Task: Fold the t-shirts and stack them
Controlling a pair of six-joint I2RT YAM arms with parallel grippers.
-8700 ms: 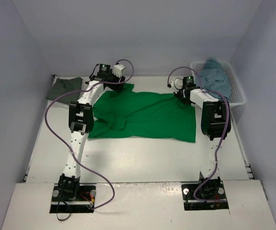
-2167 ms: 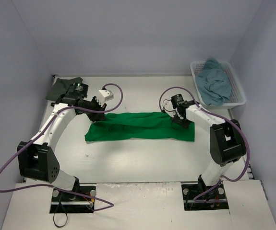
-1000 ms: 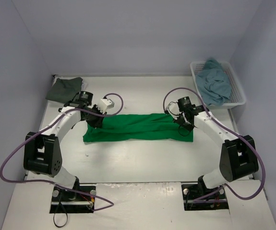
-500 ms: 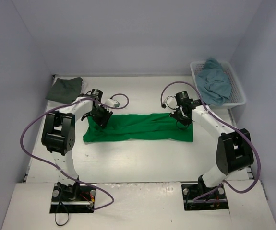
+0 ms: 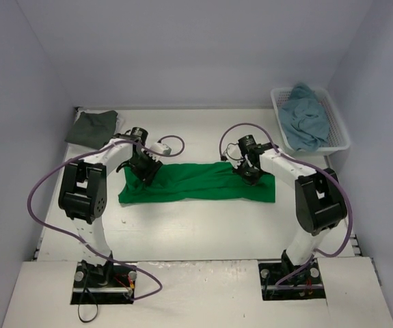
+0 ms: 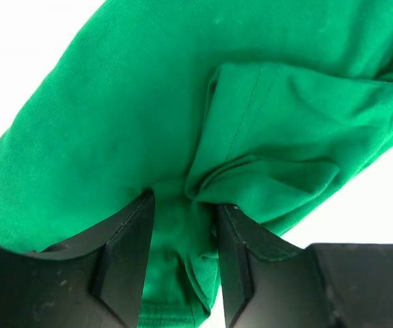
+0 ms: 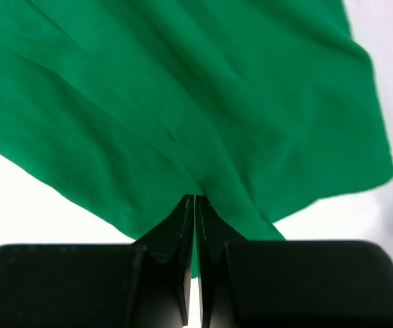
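Green t-shirt (image 5: 196,181) a strip overhead, right gripper (image 7: 195,199) shut just over it, close-up

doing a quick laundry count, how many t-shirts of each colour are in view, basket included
green t-shirt: 1
dark grey t-shirt: 1
teal-blue t-shirt, in the basket: 1
white t-shirt: 0 in view
total: 3
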